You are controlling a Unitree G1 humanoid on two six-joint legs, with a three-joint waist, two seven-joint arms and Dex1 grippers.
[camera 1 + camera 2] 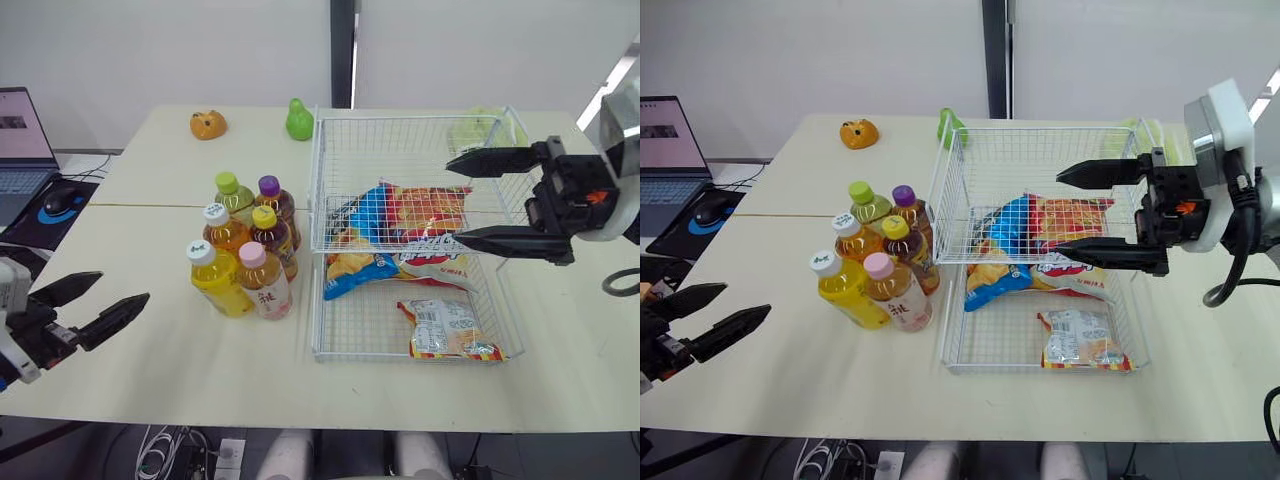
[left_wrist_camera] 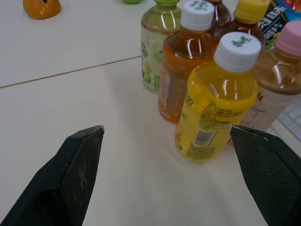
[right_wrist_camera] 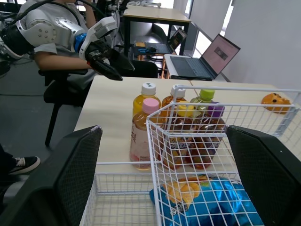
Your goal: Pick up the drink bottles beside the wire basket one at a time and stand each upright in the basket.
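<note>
You're looking at six drink bottles [image 1: 245, 250] standing in a tight cluster on the desk [image 1: 150, 180], just beside the wire basket [image 1: 400, 140] on its left. None is sitting inside yet, and snack bags [image 1: 420, 215] are taking up much of the basket floor. Your left hand [image 1: 124, 286] is hanging low near the desk's front edge, spread wide and gripping nothing. It is lining up on the yellow bottle [image 1: 215, 280] at the cluster's near corner — likely the easiest first pick, since nothing is blocking it. Your right hand [image 1: 452, 200] is hovering over the basket — wide open too, touching nothing.
</note>
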